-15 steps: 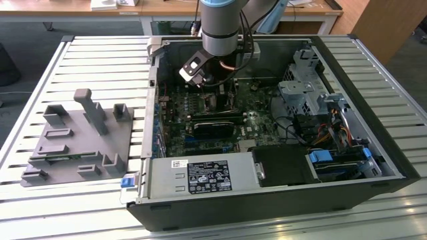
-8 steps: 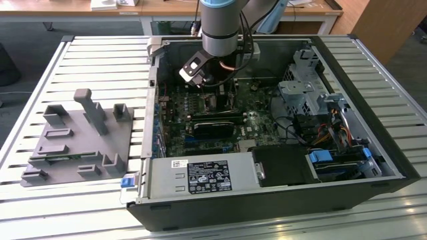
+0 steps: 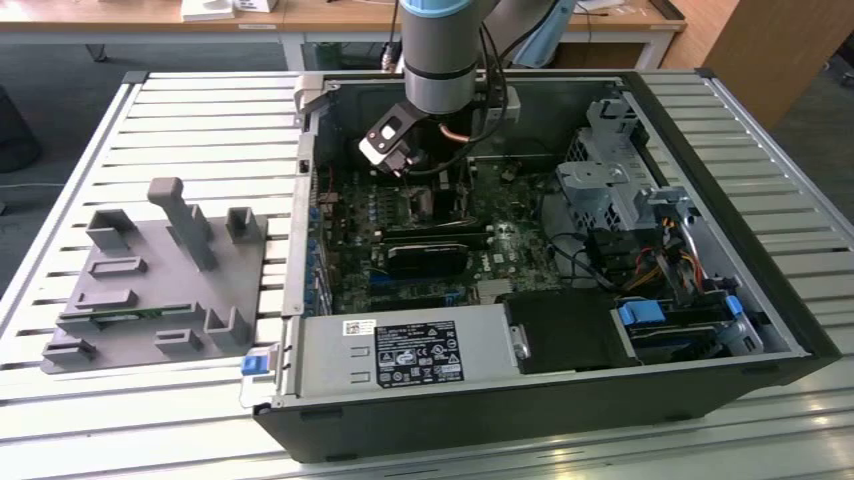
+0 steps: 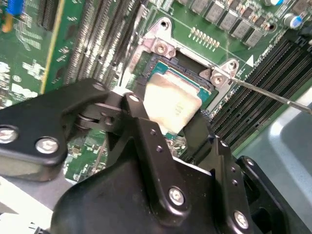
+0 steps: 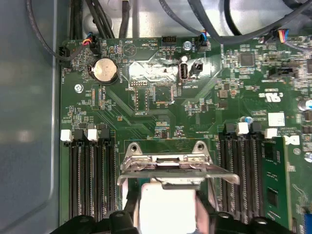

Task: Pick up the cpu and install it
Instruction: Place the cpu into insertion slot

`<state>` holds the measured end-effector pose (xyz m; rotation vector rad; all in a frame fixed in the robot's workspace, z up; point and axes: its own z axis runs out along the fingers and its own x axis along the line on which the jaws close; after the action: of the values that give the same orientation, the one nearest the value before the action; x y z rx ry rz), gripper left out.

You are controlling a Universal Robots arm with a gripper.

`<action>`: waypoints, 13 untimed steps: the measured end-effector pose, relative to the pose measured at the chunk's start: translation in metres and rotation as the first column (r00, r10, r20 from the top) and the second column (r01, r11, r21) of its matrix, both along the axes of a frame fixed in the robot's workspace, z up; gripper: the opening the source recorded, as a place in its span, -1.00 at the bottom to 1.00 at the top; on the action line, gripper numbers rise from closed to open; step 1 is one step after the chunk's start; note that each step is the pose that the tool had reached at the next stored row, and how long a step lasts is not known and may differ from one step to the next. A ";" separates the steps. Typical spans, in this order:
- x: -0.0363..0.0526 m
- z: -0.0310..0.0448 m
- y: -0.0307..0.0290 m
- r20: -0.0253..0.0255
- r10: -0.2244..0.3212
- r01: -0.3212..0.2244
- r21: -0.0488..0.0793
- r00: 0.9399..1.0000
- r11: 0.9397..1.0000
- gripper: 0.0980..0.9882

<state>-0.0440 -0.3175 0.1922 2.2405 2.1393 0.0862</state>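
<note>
The cpu (image 4: 170,105) is a pale square chip held between my gripper's black fingers (image 4: 138,113). My gripper (image 4: 168,116) is shut on it, just above the open black socket with its metal frame (image 4: 187,56) on the green motherboard. In the first wrist view the cpu (image 5: 168,207) shows bright between the fingers of the gripper (image 5: 168,210), right beside the raised metal load plate (image 5: 165,165). In the exterior view my gripper (image 3: 424,172) reaches down into the open computer case (image 3: 534,400), over the middle of the motherboard.
Rows of memory slots (image 5: 92,180) flank the socket on both sides. A thin metal lever (image 4: 273,95) sticks out from the socket frame. On the exterior view's left a grey fixture plate (image 3: 147,270) rests on the slatted table. A drive cage (image 3: 614,190) and cables fill the case's right side.
</note>
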 end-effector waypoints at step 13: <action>-0.0003 0.0035 -0.0004 -0.001 0.000 0.000 -0.002 1.000 1.000 0.13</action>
<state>-0.0443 -0.3178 0.1957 2.2404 2.1389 0.0825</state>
